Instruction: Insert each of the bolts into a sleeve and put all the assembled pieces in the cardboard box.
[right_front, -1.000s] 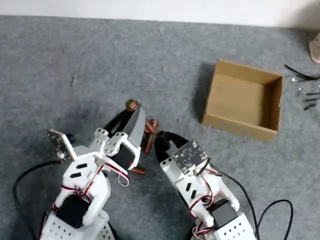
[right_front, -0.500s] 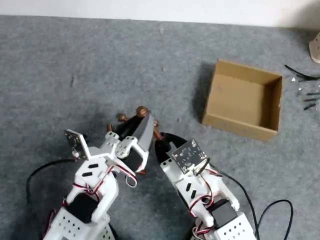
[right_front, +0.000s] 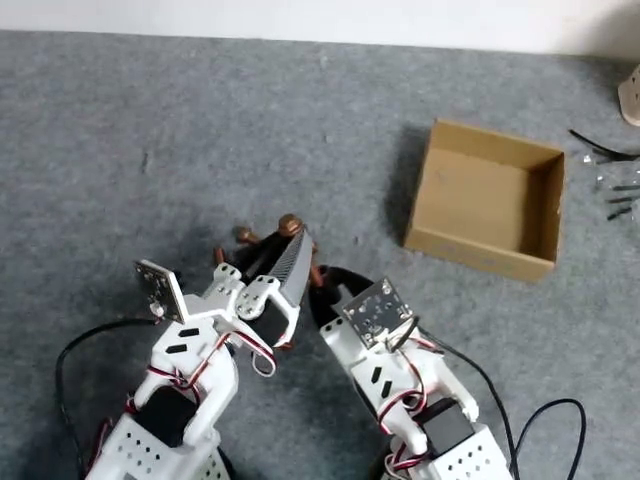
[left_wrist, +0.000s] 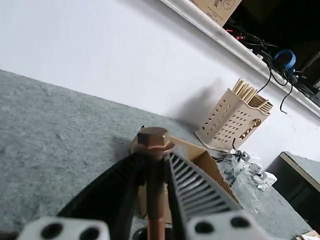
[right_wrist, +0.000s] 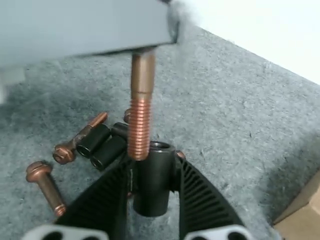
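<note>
The left gripper (left_wrist: 156, 159) is clamped tight on a copper bolt (left_wrist: 153, 140), its hex head poking out above the fingertips. In the high view this gripper (right_front: 290, 243) sits near table centre. At its 5 o'clock, just beside it, the right gripper (right_front: 322, 287) is closed around an upright black sleeve (right_wrist: 152, 182). The bolt's threaded end (right_wrist: 138, 127) hangs at the sleeve's rim; whether it has entered cannot be told. Loose bolts (right_front: 243, 236) lie on the grey felt table (right_front: 150, 120) at the held bolt's 9 o'clock, with spare sleeves (right_wrist: 100, 142) among them. The cardboard box (right_front: 488, 255) stands open at 2 o'clock, well apart.
</note>
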